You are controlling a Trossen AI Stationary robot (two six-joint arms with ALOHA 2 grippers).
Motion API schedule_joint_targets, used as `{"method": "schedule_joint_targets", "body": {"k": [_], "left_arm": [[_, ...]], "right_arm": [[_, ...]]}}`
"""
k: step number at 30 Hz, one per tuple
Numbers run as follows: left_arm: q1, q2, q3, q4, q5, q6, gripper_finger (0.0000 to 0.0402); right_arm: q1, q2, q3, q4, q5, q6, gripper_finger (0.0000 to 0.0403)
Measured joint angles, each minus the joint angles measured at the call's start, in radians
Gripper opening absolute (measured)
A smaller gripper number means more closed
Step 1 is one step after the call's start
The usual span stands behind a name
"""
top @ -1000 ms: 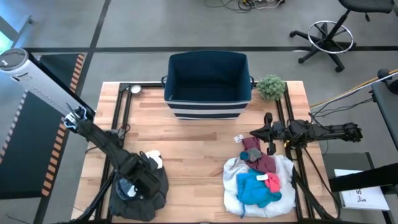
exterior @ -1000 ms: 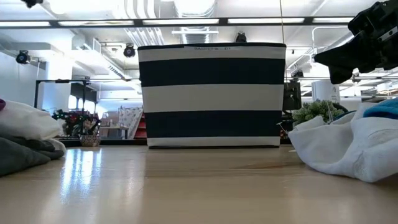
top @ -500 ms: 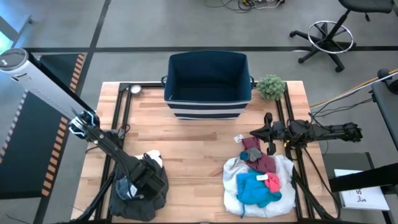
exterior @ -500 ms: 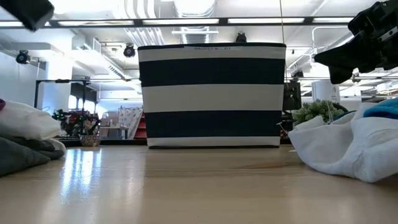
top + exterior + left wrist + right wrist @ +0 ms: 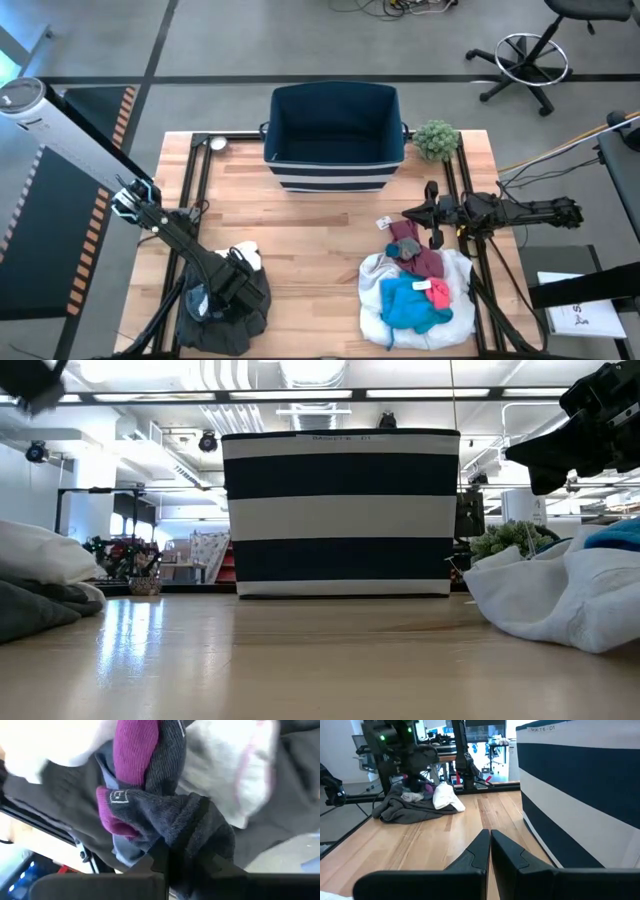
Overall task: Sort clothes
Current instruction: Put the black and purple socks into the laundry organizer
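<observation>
the left gripper (image 5: 182, 857) is down in the dark grey garment (image 5: 235, 312) at the near left corner of the table (image 5: 310, 235), fingers pinched shut on a grey sock (image 5: 175, 820) with a maroon cuff, apparently to lift one small piece clear of the heap. the sock is ribbed knit, bunched and limp; a soft white piece (image 5: 246, 257) lies against it. the right gripper (image 5: 490, 847) waits fully closed and empty above the table's right side, beside the second pile: white garment (image 5: 385, 300), blue piece (image 5: 408, 305), pink and maroon items. the striped bin (image 5: 335, 130) stands at the far edge.
</observation>
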Motion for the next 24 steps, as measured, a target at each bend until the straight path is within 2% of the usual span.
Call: {"method": "schedule_joint_targets", "body": {"k": [4, 6, 12, 14, 17, 19, 21, 24], "left_arm": [[0.008, -0.005, 0.108, -0.061, -0.094, 0.042, 0.0022], [0.028, -0.008, 0.155, -0.079, -0.181, 0.095, 0.0012], [0.157, -0.008, 0.253, -0.051, -0.711, 0.35, 0.0006], [0.223, -0.008, 0.286, 0.002, -0.829, 0.498, 0.0005], [0.319, -0.008, 0.339, 0.12, -0.945, 0.735, 0.0004], [0.384, -0.009, 0.372, 0.217, -0.991, 0.924, 0.0004], [0.456, -0.009, 0.409, 0.324, -0.992, 1.104, 0.0004], [0.585, -0.01, 0.477, 0.461, -0.912, 1.314, 0.0003]], "right_arm": [[0.0, 0.0, 0.0, 0.0, 0.0, 0.0, 0.0], [0.0, 0.0, 0.0, 0.0, 0.0, 0.0, 0.0], [0.0, 0.0, 0.0, 0.0, 0.0, 0.0, 0.0], [0.0, 0.0, 0.0, 0.0, 0.0, 0.0, 0.0], [0.0, 0.0, 0.0, 0.0, 0.0, 0.0, 0.0], [0.0, 0.0, 0.0, 0.0, 0.0, 0.0, 0.0], [0.0, 0.0, 0.0, 0.0, 0.0, 0.0, 0.0], [0.0, 0.0, 0.0, 0.0, 0.0, 0.0, 0.0]]}}
